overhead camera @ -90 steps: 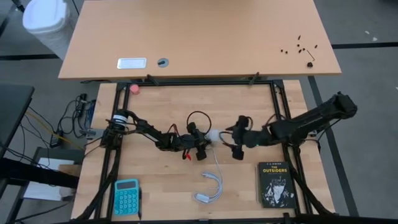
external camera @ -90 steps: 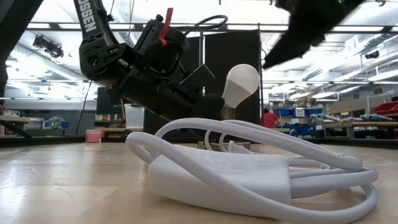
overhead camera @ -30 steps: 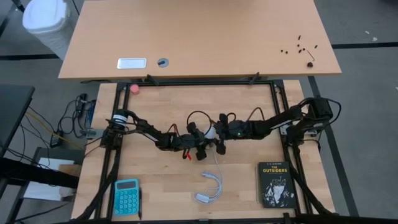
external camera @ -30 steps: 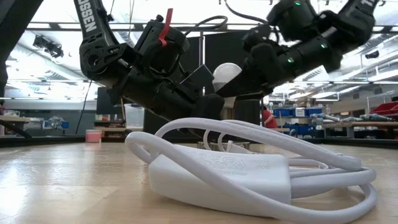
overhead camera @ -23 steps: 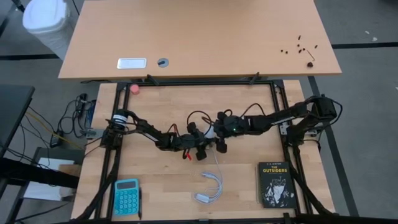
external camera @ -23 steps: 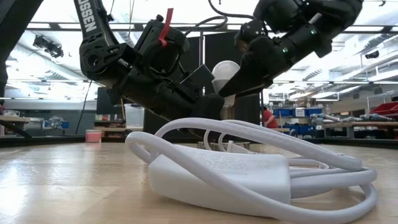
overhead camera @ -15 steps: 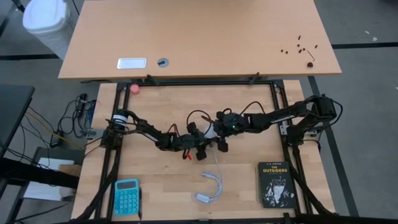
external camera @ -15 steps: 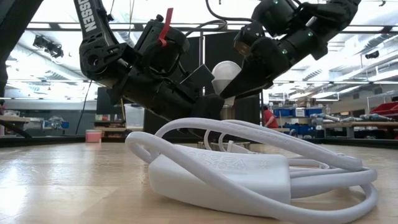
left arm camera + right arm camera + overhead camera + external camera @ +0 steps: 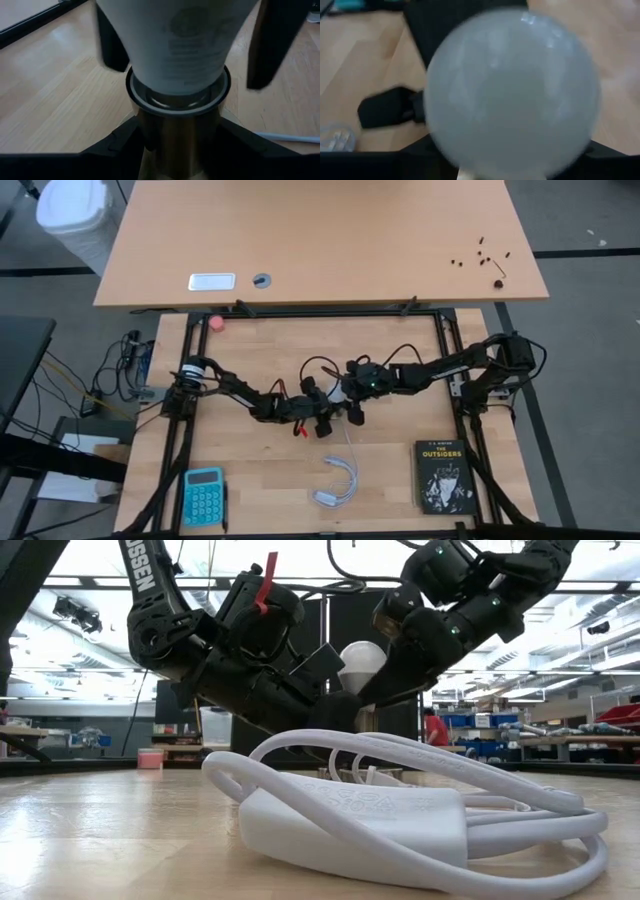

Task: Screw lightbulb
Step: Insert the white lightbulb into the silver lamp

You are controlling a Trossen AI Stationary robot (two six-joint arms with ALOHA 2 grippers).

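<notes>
We saw the left arm reach in from the counter's left edge, bent low, its gripper near the counter's middle with fingers clamped either side of the socket. The right arm stretched in from the right edge, wrist angled down, and its gripper met the left one, its fingers closed around the bulb seated in that socket.

Overhead, table-level, 2 wrist cams; only the wrist cams share lightbulb close-up.
</notes>
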